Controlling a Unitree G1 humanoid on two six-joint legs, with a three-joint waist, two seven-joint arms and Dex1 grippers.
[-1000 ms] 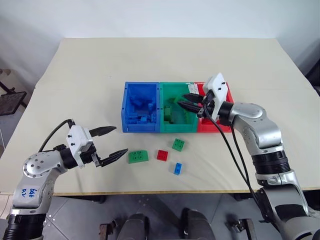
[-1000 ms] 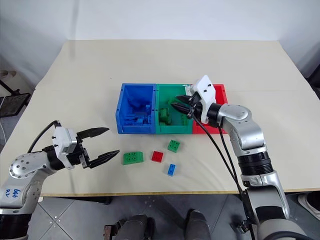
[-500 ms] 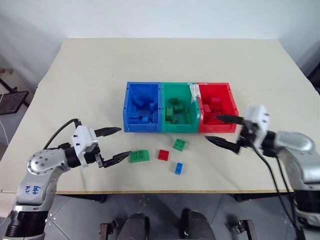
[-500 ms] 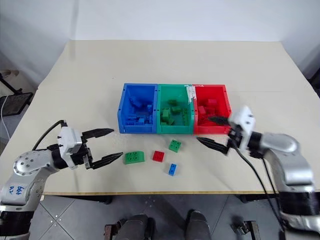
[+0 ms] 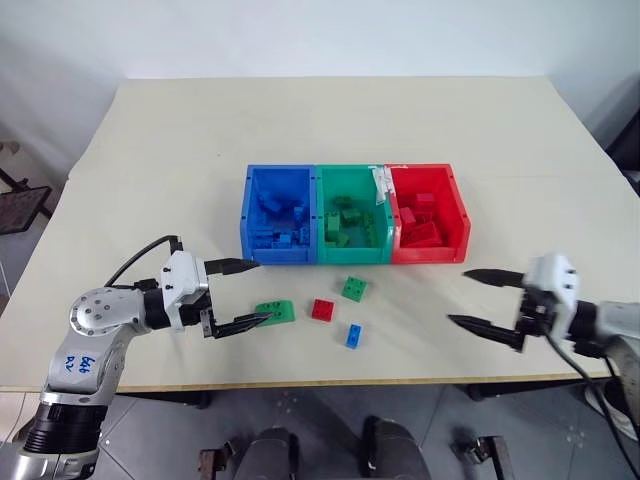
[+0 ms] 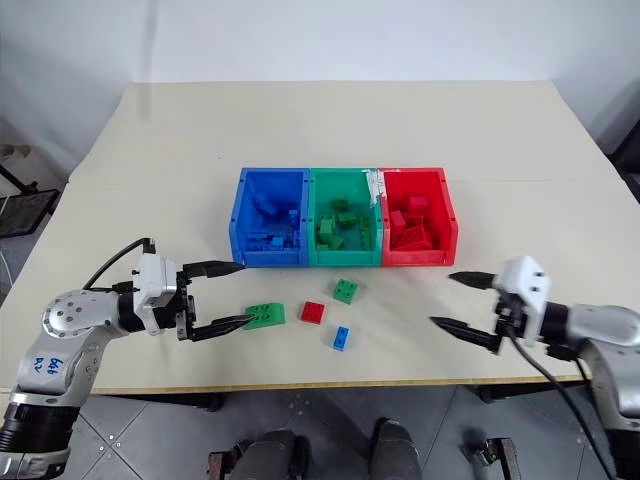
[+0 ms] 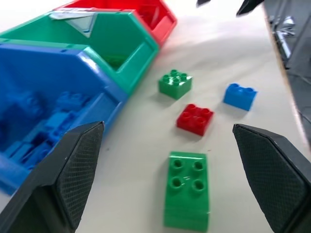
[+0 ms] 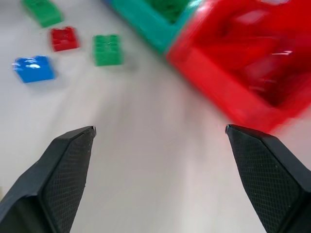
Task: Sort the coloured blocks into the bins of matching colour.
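Three joined bins stand mid-table: blue, green and red, each holding blocks of its own colour. In front of them lie loose blocks: a green oblong, a red square, a green square and a small blue one. My left gripper is open and level, its lower fingertip almost at the green oblong block, with nothing held. My right gripper is open and empty, over bare table to the right of the blocks and in front of the red bin.
The table's front edge runs close in front of the loose blocks and under both arms. Wide bare tabletop lies behind the bins and on both sides. A small white tag sits on the wall between the green and red bins.
My right gripper has pulled back from over the green bin to the table's front right, and its jaws have opened wider. My left gripper has edged right, closer to the green oblong block.
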